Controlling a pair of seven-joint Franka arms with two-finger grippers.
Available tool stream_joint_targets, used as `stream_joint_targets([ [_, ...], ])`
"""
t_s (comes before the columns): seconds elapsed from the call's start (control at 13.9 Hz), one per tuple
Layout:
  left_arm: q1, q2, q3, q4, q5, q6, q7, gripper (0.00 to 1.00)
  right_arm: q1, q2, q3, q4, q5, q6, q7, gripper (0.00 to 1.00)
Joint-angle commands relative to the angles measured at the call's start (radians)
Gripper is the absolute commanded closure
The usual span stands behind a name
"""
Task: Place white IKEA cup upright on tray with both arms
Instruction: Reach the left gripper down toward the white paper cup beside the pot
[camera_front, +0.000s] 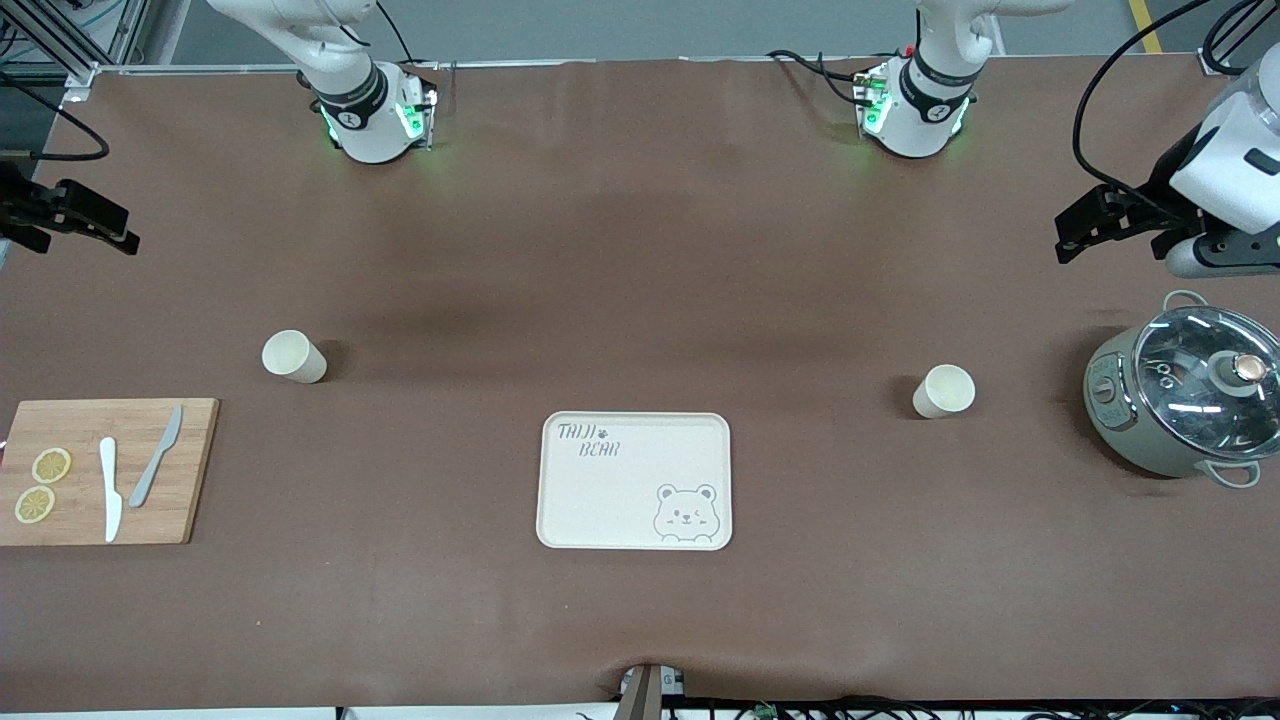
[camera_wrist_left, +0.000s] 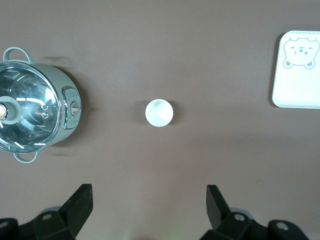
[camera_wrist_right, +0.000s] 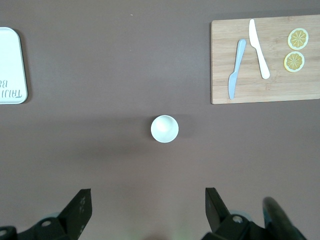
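- Tray (camera_front: 634, 480) flat on brown table (camera_front: 640, 250), nearest the front camera, nothing on it.
- Two white cups, both upright on table: right-arm-end cup (camera_front: 293, 355), left-arm-end cup (camera_front: 943, 390).
- Left claw (camera_wrist_left: 150, 207) up over its cup, fingers apart.
- Right claw (camera_wrist_right: 148, 207) likewise, fingers apart.

Brown table (camera_front: 640, 250) carries tray (camera_front: 600, 500), two cups (camera_front: 294, 356) (camera_front: 943, 391), cutting board (camera_front: 70, 520), pot (camera_front: 1180, 395).

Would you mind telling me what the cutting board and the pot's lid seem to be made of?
The rectangular light-brown cutting board looks like bamboo or wood, matte: visible grain strips. The round transparent lid on the grey-green pot looks like glass: glossy reflections, see-through.
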Motion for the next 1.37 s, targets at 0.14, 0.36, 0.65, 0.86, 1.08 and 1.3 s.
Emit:
stream_joint_targets([
  [0.14, 0.005, -0.013, 0.002, 0.026, 0.029, -0.033, 0.016, 0.00, -0.010, 0.000, 0.004, 0.007, 0.014, -0.012, 0.014, 0.00],
  [0.36, 0.014, 0.003, 0.008, 0.014, 0.030, -0.028, 0.025, 0.00, -0.012, 0.000, 0.004, 0.007, 0.014, -0.012, 0.014, 0.00],
  [0.65, 0.031, 0.006, 0.008, -0.121, 0.030, 0.083, 0.034, 0.00, -0.012, 0.000, 0.004, 0.009, 0.014, -0.010, 0.014, 0.00],
  [0.86, 0.058, -0.004, 0.007, -0.291, 0.030, 0.255, 0.033, 0.00, -0.012, 0.000, 0.004, 0.009, 0.014, -0.010, 0.014, 0.00],
  [1.08, 0.084, -0.001, 0.004, -0.435, 0.020, 0.436, 0.028, 0.00, -0.013, 0.001, 0.004, 0.009, 0.014, -0.010, 0.014, 0.00],
  [1.3, 0.084, 0.024, 0.004, -0.567, 0.018, 0.619, 0.013, 0.00, -0.019, 0.012, 0.004, 0.010, 0.012, -0.009, 0.005, 0.00],
])
